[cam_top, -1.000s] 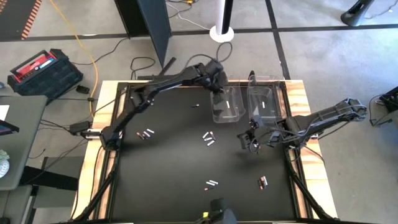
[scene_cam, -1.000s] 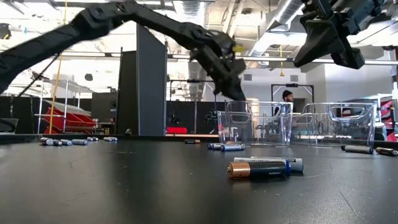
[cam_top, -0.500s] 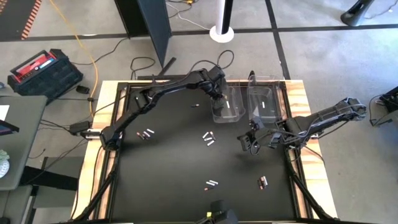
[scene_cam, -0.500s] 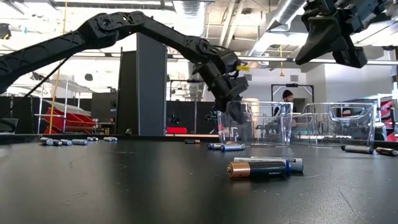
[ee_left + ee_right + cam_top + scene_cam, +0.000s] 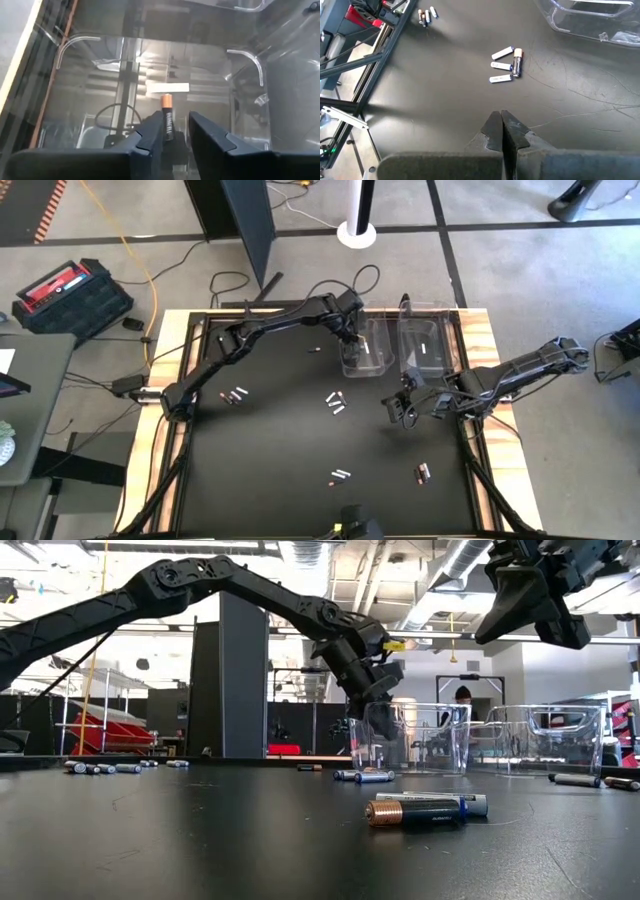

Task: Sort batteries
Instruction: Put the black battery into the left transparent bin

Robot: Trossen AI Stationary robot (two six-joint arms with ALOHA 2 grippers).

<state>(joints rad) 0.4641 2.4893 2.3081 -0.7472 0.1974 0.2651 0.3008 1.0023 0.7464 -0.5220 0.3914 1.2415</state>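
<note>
Only left wrist view: left fingers [image 5: 175,132] loosely flank copper-tipped battery [image 5: 167,120] over bin [image 5: 80,42] | right fingers [image 5: 500,131] closed, empty

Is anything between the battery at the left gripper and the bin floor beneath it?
Nothing visible. The left gripper hangs inside the left bin, its fingers flanking a dark, copper-tipped battery. Below lies only clear bin floor, with one white label lying off to the side.
</note>
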